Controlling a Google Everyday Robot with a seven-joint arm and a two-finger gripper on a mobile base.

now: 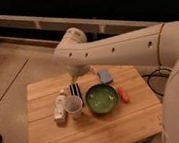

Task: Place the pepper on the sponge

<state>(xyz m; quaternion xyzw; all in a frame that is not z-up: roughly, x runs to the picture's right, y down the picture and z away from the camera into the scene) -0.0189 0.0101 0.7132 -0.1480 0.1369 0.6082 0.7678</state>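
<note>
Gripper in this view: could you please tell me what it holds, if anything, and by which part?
Nothing: the gripper hangs open behind the cup, and the pepper lies on the table.

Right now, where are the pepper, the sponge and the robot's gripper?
pepper [123, 94]: camera view, middle of its orange-red body.
sponge [105, 75]: camera view, centre of its blue-grey top.
gripper [76, 94]: camera view, midway between its open fingers, hanging close by the cup [74, 110].
</note>
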